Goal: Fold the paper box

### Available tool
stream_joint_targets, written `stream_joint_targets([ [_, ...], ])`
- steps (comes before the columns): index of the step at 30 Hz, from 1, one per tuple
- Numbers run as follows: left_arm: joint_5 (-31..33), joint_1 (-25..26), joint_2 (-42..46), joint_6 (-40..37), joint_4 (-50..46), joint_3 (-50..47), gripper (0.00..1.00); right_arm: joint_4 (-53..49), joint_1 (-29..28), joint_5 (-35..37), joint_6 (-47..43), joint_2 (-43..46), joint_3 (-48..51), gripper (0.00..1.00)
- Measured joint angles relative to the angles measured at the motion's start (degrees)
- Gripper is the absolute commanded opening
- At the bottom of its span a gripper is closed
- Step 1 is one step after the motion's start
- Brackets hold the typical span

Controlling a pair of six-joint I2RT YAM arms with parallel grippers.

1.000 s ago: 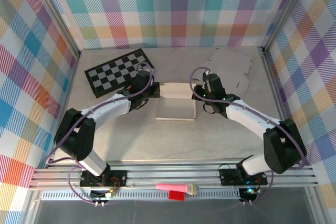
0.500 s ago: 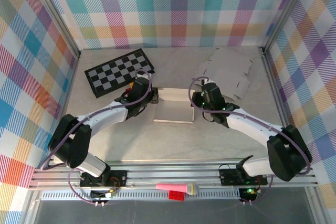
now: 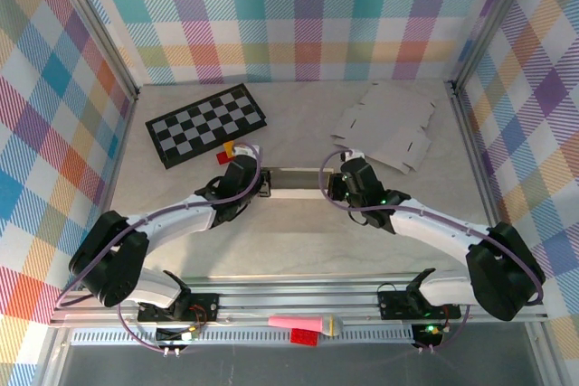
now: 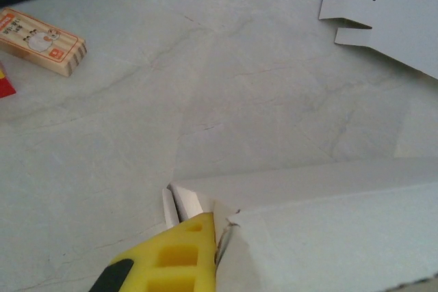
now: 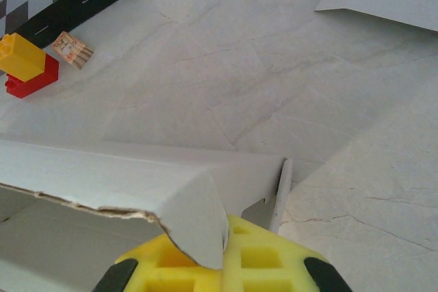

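The white paper box (image 3: 294, 183) lies as a narrow strip at the table's middle, held at both ends. My left gripper (image 3: 260, 185) is shut on its left end. In the left wrist view one yellow finger (image 4: 174, 258) presses a torn-edged flap against the box wall (image 4: 328, 223), and that gripper (image 4: 217, 227) pinches there. My right gripper (image 3: 333, 185) is shut on the right end. Seen from the right wrist, a curved flap of the box (image 5: 109, 176) is nipped between that gripper's (image 5: 229, 232) yellow fingers (image 5: 274, 261).
A flat unfolded cardboard sheet (image 3: 387, 128) lies at the back right. At the back left is a chessboard (image 3: 206, 122), with a red and yellow brick (image 3: 231, 153) and a small wooden block (image 4: 42, 40) near it. A pink object (image 3: 303, 323) rests on the front rail.
Both grippers have moved toward the near edge with the box's ends in them. From above the box has gone from a broad flat panel to a narrow strip.
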State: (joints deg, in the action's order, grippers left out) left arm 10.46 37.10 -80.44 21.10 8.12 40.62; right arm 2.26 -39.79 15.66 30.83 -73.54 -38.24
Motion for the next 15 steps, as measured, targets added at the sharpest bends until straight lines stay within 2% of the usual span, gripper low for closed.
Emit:
stream_joint_targets([
  [4, 0.76, 0.33, 0.37, 0.35, -0.46, -0.11, 0.00, -2.75, -0.48, -0.24, 0.37, 0.66, -0.26, 0.24],
  [11, 1.03, 1.16, 0.39, 0.39, -0.50, -0.11, 0.00, -19.45, -0.94, -3.15, 6.95, 3.32, -7.52, 0.64],
  [15, 1.33, 1.49, 0.39, 0.57, -0.59, -0.11, 0.00, -27.74, -0.94, -5.70, 12.92, 8.50, -12.37, 0.73],
])
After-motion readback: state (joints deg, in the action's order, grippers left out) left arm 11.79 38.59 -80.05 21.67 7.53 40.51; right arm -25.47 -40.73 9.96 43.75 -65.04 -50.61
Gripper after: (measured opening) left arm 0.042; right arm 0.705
